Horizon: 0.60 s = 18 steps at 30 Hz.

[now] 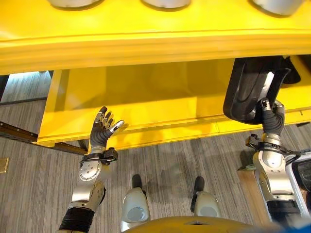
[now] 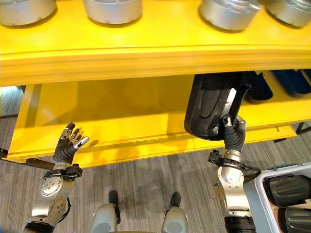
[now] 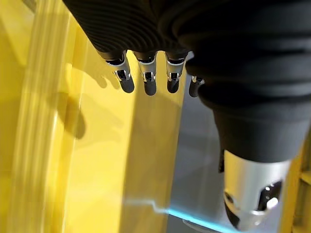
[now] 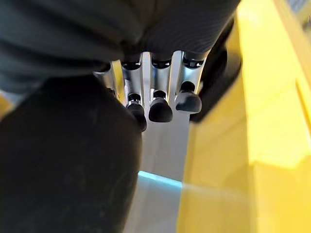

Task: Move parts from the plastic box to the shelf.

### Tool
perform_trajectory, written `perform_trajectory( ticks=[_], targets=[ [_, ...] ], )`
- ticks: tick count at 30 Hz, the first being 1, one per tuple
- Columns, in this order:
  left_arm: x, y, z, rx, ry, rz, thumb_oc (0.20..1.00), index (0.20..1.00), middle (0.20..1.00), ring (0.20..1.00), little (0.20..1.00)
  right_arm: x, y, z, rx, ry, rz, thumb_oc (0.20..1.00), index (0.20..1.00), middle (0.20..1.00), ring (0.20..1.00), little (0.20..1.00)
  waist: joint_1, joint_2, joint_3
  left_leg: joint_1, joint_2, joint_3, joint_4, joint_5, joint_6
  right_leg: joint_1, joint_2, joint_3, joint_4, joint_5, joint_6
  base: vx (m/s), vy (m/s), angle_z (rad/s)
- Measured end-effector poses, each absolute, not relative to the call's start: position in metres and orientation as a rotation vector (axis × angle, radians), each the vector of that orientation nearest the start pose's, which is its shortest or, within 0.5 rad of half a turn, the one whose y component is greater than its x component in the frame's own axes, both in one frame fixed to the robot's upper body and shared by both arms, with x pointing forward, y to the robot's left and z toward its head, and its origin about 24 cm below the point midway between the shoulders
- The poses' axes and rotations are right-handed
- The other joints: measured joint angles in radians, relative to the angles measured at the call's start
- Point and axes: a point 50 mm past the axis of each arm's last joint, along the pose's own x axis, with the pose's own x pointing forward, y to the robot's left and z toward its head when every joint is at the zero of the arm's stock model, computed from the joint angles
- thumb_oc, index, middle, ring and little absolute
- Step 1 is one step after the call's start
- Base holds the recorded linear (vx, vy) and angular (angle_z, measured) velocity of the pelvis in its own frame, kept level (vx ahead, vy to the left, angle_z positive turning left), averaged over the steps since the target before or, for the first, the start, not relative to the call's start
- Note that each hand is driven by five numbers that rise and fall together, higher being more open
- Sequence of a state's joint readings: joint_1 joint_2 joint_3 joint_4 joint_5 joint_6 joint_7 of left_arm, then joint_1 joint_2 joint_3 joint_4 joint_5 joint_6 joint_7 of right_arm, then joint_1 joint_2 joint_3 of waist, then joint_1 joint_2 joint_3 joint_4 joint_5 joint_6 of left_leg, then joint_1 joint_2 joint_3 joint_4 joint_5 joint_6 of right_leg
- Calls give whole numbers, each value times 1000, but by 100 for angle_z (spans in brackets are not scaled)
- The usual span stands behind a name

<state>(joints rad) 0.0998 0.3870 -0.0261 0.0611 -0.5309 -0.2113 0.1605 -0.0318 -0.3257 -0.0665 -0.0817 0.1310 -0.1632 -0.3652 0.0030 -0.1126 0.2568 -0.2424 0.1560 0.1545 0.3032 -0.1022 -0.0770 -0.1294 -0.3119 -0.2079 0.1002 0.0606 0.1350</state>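
One right robot hand (image 2: 232,132) clasping black part (image 2: 211,109), left robot hand (image 2: 68,142) spread, empty

**Black part held at the yellow shelf**

A large black ribbed plastic part (image 2: 210,109), curved like a shell with a shiny black inner face, stands nearly upright at the front lip of the yellow metal shelf (image 2: 146,124), on its lower level, right of the shelf's middle. The right robot hand (image 2: 233,132) grips its lower edge. More black parts (image 2: 286,190) lie in the grey plastic box (image 2: 255,194), below the shelf's right end.
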Motion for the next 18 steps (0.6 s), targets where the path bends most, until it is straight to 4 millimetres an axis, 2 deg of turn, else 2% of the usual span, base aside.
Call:
perform_trajectory(
  ticks=[4,6,12,14,16,18],
  targets=[
    [229,240,40,-128,-38,212,1000,1000,1000,1000,1000,271,-224,123,-125,-393,-359,200,200,200,200,200,12,-46,-4,-23,-7,-1,24,-15,7,-3,-6,-2,-19,11,-1,27,17,1],
    [232,239,42,-126,-48,209,1000,1000,1000,1000,1000,286,-216,131,-135,-410,-322,200,200,200,200,200,14,-57,-8,-40,-2,-3,27,-18,5,-5,-1,-9,-32,9,1,0,0,0],
    [236,239,49,-130,-80,216,1000,1000,1000,1000,1000,306,-206,147,-148,-431,-256,200,200,200,200,200,38,-58,-9,-89,14,-8,31,-4,-4,-38,17,-17,-66,25,28,-5,-16,-3],
    [236,240,50,-133,-85,222,1000,1000,1000,1000,1000,320,-203,156,-165,-430,-221,200,200,200,200,200,45,-51,-3,-91,22,-11,27,2,-8,-41,26,-23,-68,27,27,-6,-16,-3],
    [237,238,50,-138,-85,214,1000,1000,1000,1000,1000,328,-208,161,-193,-424,-230,200,200,200,200,200,56,-45,3,-92,24,-15,17,7,-11,-43,30,-26,-71,27,26,-16,-10,0],
    [237,237,54,-141,-104,207,1000,1000,1000,1000,1000,343,-216,176,-226,-420,-245,200,200,200,200,200,66,-45,18,-95,26,-16,11,16,-15,-54,33,-24,-72,30,23,-34,-15,-4]
  ],
)
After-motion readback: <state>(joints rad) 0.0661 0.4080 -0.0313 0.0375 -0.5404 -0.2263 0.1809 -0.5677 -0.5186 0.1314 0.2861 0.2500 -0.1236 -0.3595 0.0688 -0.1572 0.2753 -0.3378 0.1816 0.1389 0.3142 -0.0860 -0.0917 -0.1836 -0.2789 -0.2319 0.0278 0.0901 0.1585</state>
